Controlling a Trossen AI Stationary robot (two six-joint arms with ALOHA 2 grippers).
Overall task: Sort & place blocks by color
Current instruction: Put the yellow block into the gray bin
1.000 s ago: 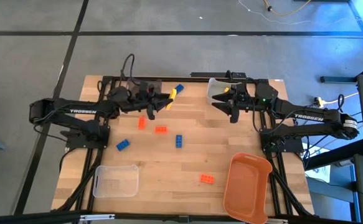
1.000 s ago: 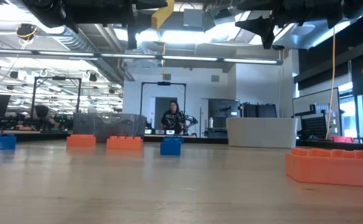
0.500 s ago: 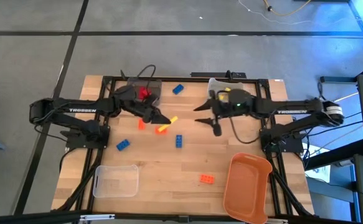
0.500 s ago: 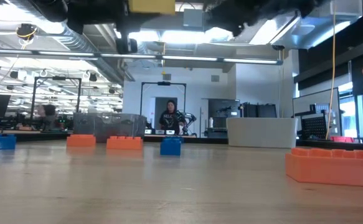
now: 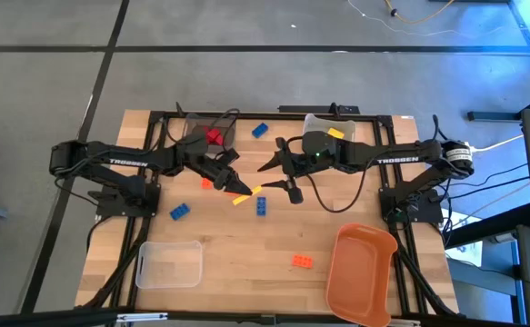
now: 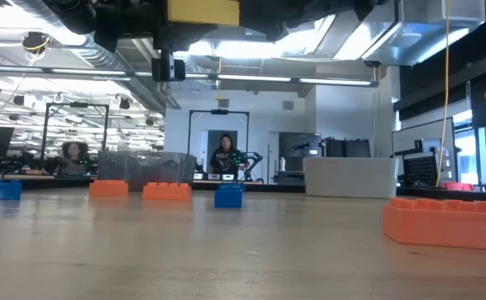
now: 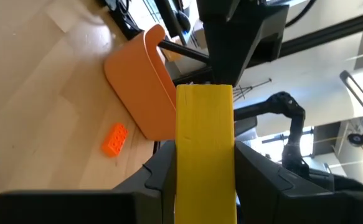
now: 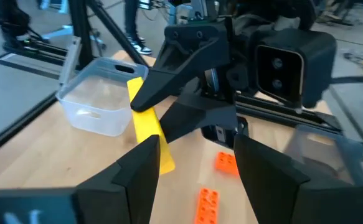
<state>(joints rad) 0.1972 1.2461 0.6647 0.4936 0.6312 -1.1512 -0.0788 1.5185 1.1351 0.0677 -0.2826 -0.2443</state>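
Observation:
My left gripper (image 5: 240, 189) hangs over the middle of the table, shut on a yellow block (image 5: 247, 193). That block also shows at the top of the low view (image 6: 202, 10). My right gripper (image 5: 276, 175) is open and faces it from the table's right, a short way off and touching nothing. Loose blocks lie flat on the wood: three orange (image 5: 207, 183), two blue (image 5: 180, 211) (image 5: 261, 206) and another blue one (image 5: 260, 130) by the far edge. A red block (image 5: 213, 136) lies in the dark bin, a yellow one (image 5: 335, 133) in the far clear bin. My left gripper pinches the yellow block (image 7: 204, 155) between its two fingers (image 7: 161, 180), one on each long side. The block's free end (image 7: 204, 99) sticks out past the fingertips. The fingers slant down toward the table's right and near side. The block is lifted clear of the table.
A dark bin (image 5: 199, 124) and a clear bin (image 5: 315, 123) stand at the far edge. Another clear bin (image 5: 169, 263) sits near left and an orange bin (image 5: 363, 272) near right. People show in the room beyond the table (image 6: 226, 158).
My left gripper has carried the yellow block from beside the dark bin at the far edge toward the middle of the table, nearer. My right gripper has swung left from over the far clear bin toward the left gripper.

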